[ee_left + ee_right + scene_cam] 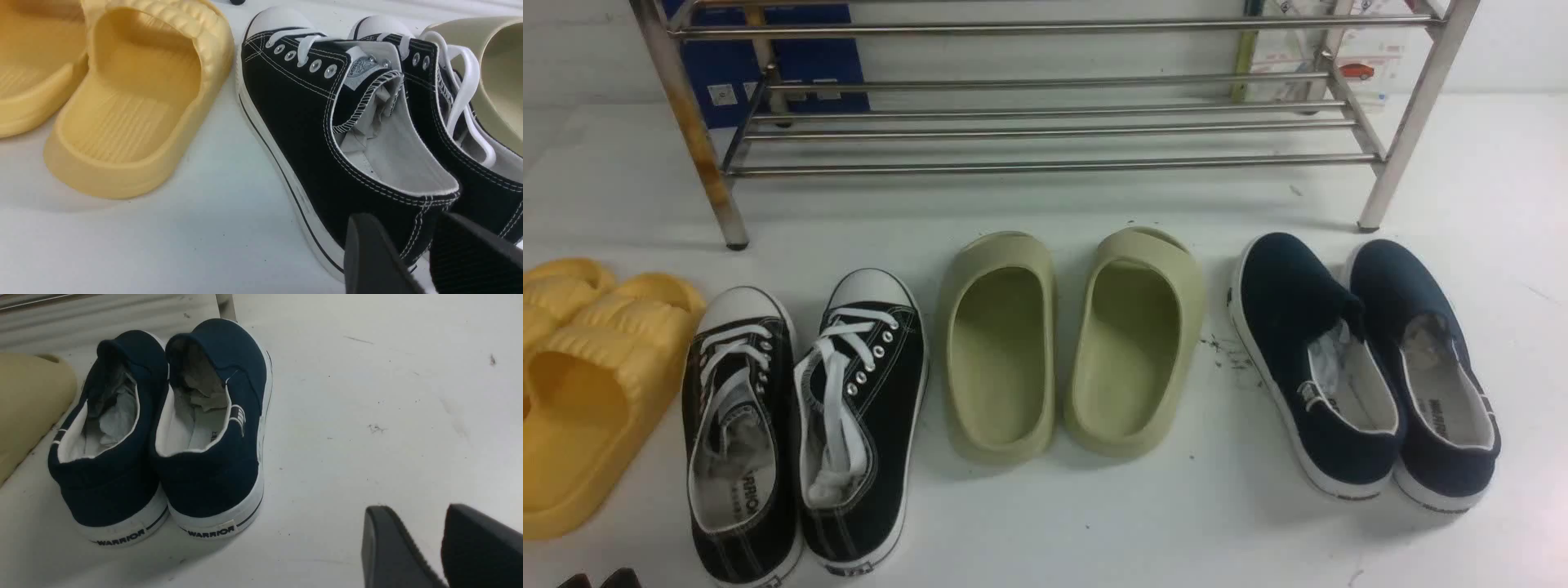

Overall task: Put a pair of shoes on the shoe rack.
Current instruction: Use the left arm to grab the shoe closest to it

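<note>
Front view: shoe rack (pixel 1045 166), sneakers (pixel 866 400); left wrist view: parted left gripper (pixel 402 220).

all you can really see of the bot is the left gripper (pixel 402 228) and right gripper (pixel 412 516), each just two chunky matte-black fingers (pixel 470 253) with rounded tips, fine ribbed texture on the left one's inner faces

Sneakers (pixel 882 392) before rack (pixel 1045 167)
</note>
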Robot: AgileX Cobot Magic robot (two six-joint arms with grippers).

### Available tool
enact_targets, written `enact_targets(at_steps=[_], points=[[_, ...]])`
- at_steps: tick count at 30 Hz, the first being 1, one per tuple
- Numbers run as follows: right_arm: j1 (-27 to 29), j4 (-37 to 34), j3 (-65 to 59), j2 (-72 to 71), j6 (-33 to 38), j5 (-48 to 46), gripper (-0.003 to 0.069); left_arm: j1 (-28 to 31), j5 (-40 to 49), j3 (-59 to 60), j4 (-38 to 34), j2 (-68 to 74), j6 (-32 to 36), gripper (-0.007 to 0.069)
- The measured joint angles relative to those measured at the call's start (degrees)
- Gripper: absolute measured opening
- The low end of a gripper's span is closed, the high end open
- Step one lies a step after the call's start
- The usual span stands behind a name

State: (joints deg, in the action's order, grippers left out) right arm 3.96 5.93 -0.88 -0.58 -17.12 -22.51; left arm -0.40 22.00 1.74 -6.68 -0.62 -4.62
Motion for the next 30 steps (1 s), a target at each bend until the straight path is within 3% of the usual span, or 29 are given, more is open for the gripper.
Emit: enact_targets(at_steps=[20,23,26,27,30], points=[[0.0,0.0,0.0,0.0,0.0,0.0,0.0236,0.0,-0.3,0.0,-1.7,0.0,-1.1,0.0239],[0.0,0.0,0.0,0.0,0.0,0.0,0.0236,0.0,-1.8,0.0,-8.3,0.0,-4.5,0.0239],[0.0,0.0,0.0,0.0,0.0,0.0,0.0236,0.0,-4.4,0.0,-24.3,0.0,-14.3,0.0239],[0.0,0.0,0.0,0.0,0.0,0.0,0.0236,0.0,-4.5,0.0,-25.4,0.0,-14.3,0.0239],[0.0,0.0,0.0,0.0,0.0,0.0,0.0236,0.0,-5.0,0.0,-42.9,0.0,-24.6,0.0239]])
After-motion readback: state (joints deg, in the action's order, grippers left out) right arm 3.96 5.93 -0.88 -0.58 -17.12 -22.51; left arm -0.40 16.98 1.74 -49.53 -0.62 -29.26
